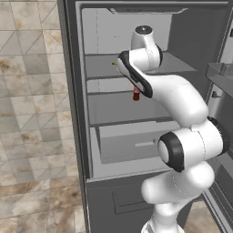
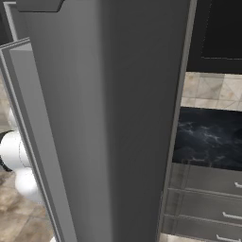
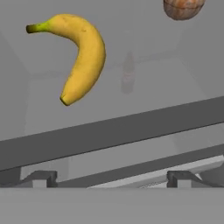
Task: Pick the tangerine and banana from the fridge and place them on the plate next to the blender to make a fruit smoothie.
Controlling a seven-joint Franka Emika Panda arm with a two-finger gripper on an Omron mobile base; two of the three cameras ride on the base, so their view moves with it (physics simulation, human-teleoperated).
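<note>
A curved yellow banana point(image 3: 83, 57) lies on a pale fridge shelf at the upper left of the hand view. The orange tangerine point(image 3: 183, 8) is cut off by the top right edge. My gripper point(image 3: 112, 178) is open, its fingertips point(image 3: 43, 177) wide apart with nothing between them, a short way back from both fruits. In the left base view my arm reaches into the open fridge point(image 1: 77, 113) at the upper shelf, and a yellow banana tip point(image 1: 113, 63) peeks out beside the wrist. The plate and the blender are out of view.
A dark red-labelled bottle point(image 1: 136, 94) stands on the shelf below, showing faintly in the hand view point(image 3: 127, 74). A light grey drawer point(image 1: 136, 145) sits lower. The open fridge door point(image 2: 108, 118) blocks the right base view, with a dark counter point(image 2: 208, 137) and drawers point(image 2: 208, 208) beyond.
</note>
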